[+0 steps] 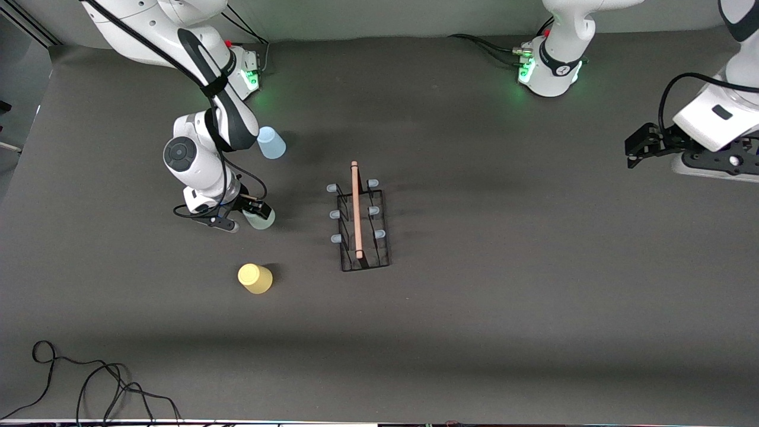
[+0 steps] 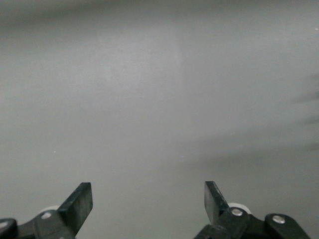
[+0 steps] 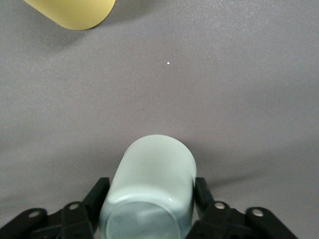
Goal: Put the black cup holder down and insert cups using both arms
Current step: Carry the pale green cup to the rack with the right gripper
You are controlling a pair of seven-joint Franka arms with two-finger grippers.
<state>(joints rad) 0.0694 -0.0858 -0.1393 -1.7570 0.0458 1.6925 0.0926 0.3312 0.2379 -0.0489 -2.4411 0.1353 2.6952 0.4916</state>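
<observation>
R gripper (image 3: 149,209) clamped on green cup (image 3: 152,191), on table at rack's (image 1: 363,228) 9 o'clock. Yellow cup (image 1: 255,278) at rack's 8, blue cup (image 1: 271,143) at 10. L gripper (image 2: 148,204) moves, fingers apart, nothing held, at L arm's table end.

A dark grey matte tabletop (image 1: 510,308) fills nearly the whole front view, covered by what appears to be a smooth cloth or mat. A pale grey wall (image 1: 379,18) is seen along the upper edge of it. Green light is cast on the surface at two spots near that edge. A broad soft shadow band is laid across the part nearest the front camera. A loose black cable (image 1: 89,385) is coiled on the tabletop at the corner nearest the front camera, toward the right arm's end. In the left wrist view only a plain pale grey surface (image 2: 159,99) is shown, faintly streaked with shadow.
</observation>
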